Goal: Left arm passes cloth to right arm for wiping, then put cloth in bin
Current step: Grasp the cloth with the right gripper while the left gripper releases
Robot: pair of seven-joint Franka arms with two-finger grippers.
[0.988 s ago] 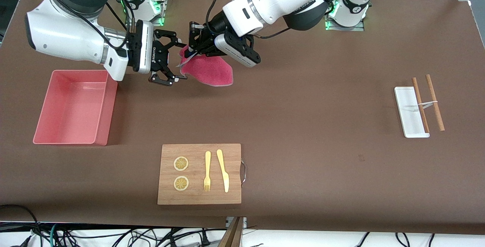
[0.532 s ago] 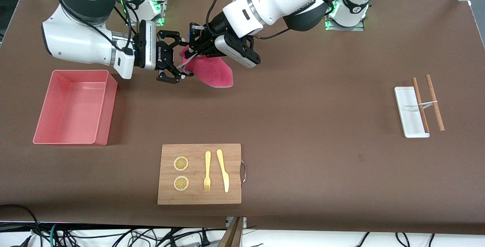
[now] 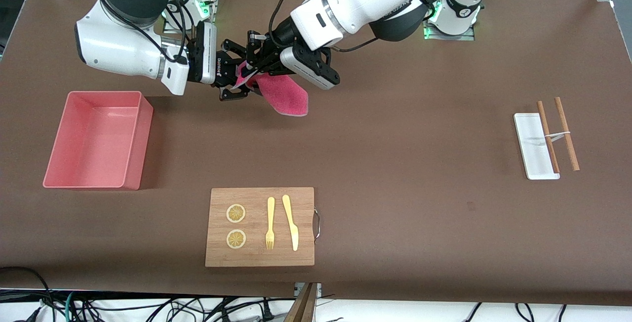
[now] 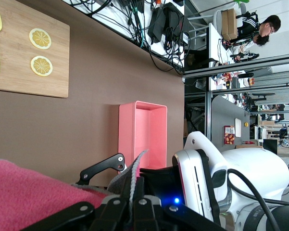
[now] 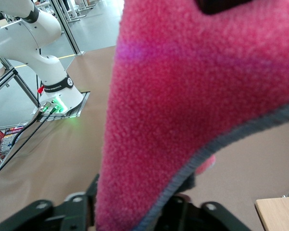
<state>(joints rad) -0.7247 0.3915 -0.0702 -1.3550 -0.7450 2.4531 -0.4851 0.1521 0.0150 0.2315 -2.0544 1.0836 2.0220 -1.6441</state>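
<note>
From the front camera, the left gripper (image 3: 253,67) is up in the air over bare table toward the right arm's end, clamped tight on one end of the cloth (image 3: 286,96). The cloth hangs from that grip as a long tongue, its long axis slanting down and toward the left arm's end, free tip lowest. The right gripper (image 3: 236,76) meets it from the bin's side, its fingers (image 3: 232,96) partly closed around the cloth's gripped end; whether they already pinch it cannot be told here. The bin (image 3: 136,139) sits on the table nearer the camera than both grippers, at the right arm's end, long axis running toward the camera. A cutting board (image 3: 306,198) lies nearer the camera still.

In the left wrist view, the cloth (image 4: 29,192) fills the corner beside the gripper, a grey-edged fold (image 4: 130,171) rising between the right gripper's black fingers (image 4: 103,168). The bin (image 4: 142,130) lies on the table past them.

In the right wrist view, the cloth (image 5: 192,106) covers most of the picture, tapering toward that gripper's fingers (image 5: 33,211), grey hem along one edge.
</note>
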